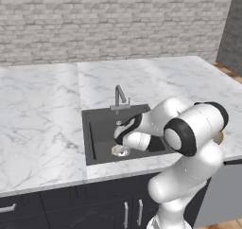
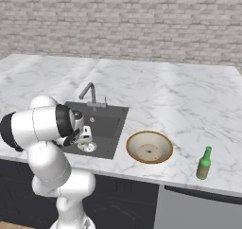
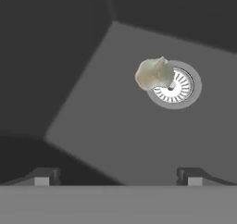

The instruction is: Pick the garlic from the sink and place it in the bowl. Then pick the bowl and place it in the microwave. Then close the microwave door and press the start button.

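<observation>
Left base view looks down on a marble counter (image 1: 42, 119) with the dark sink (image 1: 97, 133) set into it and the thin faucet (image 1: 120, 98) rising at the basin's back edge. The white arm reaches from the lower right and bends down into the basin, its hand low over the floor near the front wall. Its bulk hides part of the sink floor there, but the garlic can be made out as a pale lump at the drain. Just past the arm's elbow a sliver of the tan bowl (image 1: 219, 138) rim shows on the counter to the right.

Right base view shows the bowl (image 2: 149, 147) whole, cream inside, sitting on the counter just right of the sink (image 2: 111, 124), with a green bottle (image 2: 204, 163) farther right near the counter's front edge. The gripper (image 2: 85, 139) hangs inside the basin above the round drain (image 2: 88, 147).

Hand view gives more clearly what the others also show: the garlic (image 3: 154, 73) lies on the sink floor, overlapping the rim of the steel drain (image 3: 178, 86). The two fingertips (image 3: 42, 177) stand spread wide apart, grasping nothing, well short of the bulb.
</observation>
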